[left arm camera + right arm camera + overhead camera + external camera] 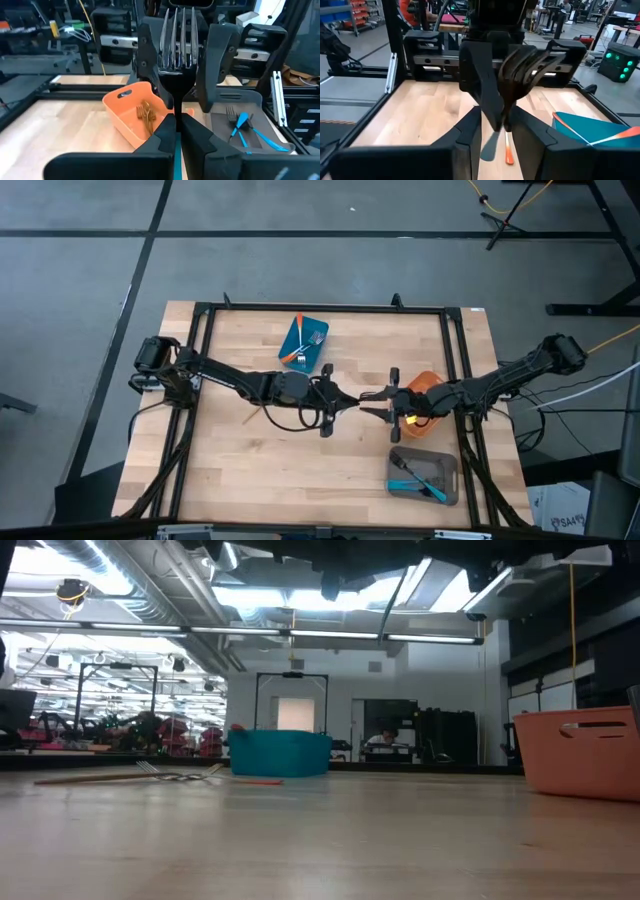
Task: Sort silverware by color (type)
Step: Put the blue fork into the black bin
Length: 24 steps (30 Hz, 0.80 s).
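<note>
My left gripper (347, 402) and my right gripper (373, 402) meet tip to tip above the table's middle. My left gripper (176, 122) is shut on a blue-handled fork, whose metal tines (177, 40) point up. My right gripper (496, 127) is open. Its fingers (150, 60) stand on either side of the fork's neck; I cannot tell whether they touch it. The fork's dark tines also show in the right wrist view (525, 65). My left gripper pinches the fork's dark neck between its two fingers. The fingers come level from the table's left and cross the fork. The fork stands steeply across the fingertips, lifted clear of the table.
A blue bin (305, 343) at the far middle holds orange-handled forks. An orange bin (428, 392) at the right holds gold forks (146, 115). A grey bin (425, 475) near right holds blue-handled forks. A gold fork (255, 418) and an orange-handled fork (508, 150) lie on the table.
</note>
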Tool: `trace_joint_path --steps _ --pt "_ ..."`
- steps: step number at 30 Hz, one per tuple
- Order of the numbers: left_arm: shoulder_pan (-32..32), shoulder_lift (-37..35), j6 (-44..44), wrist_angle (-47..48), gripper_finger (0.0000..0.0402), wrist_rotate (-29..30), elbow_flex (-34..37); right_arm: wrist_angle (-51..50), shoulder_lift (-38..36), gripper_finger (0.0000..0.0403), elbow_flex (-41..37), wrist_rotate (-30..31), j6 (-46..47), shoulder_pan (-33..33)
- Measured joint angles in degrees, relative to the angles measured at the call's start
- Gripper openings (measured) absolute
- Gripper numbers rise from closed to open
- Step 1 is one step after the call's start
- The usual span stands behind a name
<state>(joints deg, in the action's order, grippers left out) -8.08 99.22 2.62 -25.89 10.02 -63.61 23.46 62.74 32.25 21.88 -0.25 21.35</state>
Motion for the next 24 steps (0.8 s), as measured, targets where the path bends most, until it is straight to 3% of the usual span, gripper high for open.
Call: trace_joint_path --steps 10,16,24 --pt "-0.2 0.0 -6.0 -0.9 0.0007 -3.5 0.0 2.9 0.0 0.0096 0.0 -0.5 0.0 0.0" --pt "-0.4 0.0 -8.0 -2.1 0.0006 -4.5 0.0 6.5 0.5 0.0096 0.0 -6.2 0.0 0.0" --pt "-0.4 0.0 -9.4 -2.5 0.0005 -7.1 0.0 7.7 3.7 0.0096 0.0 -6.8 -2.0 0.0"
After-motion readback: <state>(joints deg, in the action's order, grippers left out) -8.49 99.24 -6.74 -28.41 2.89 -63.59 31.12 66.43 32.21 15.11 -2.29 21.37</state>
